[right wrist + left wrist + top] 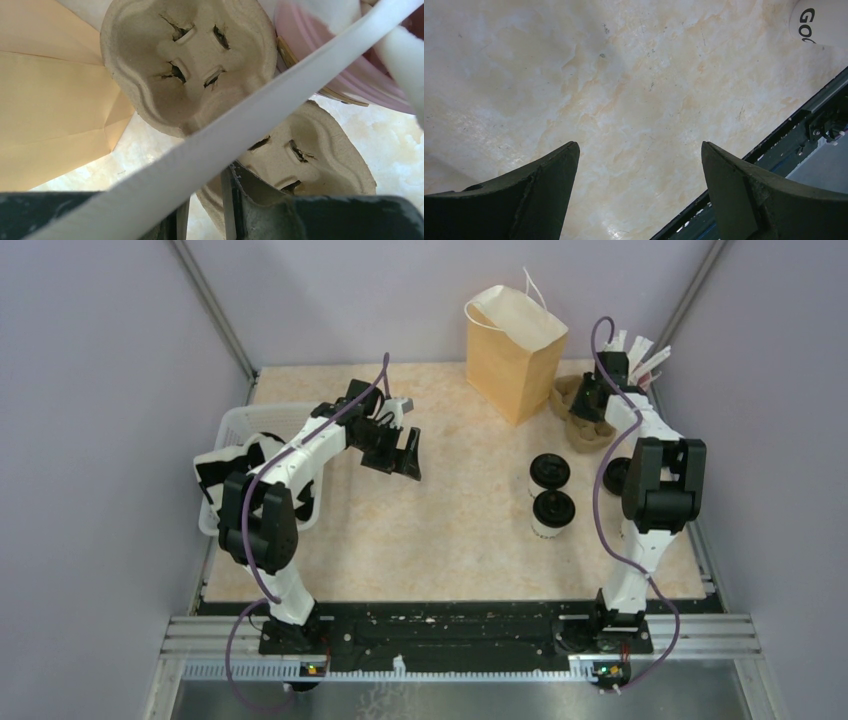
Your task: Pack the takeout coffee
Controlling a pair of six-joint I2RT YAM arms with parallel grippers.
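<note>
Two takeout coffee cups, white with black lids, stand upright mid-right on the table [549,473] [553,510]. A third black lid [616,476] shows partly behind my right arm. The brown paper bag [515,350] stands open at the back. My right gripper [592,400] [206,196] is down at the brown pulp cup carrier [583,420] [190,65]. Its jaws are narrow around the carrier's rim, and a sliver of table still shows between them. My left gripper [403,448] [639,145] hovers wide open over bare table, holding nothing.
A pink cup with white wrapped straws [640,352] [345,70] stands right behind the carrier, and one straw [240,130] crosses the right wrist view. A white basket [238,425] sits at the left edge. A white cup's side [819,22] shows in the left wrist view.
</note>
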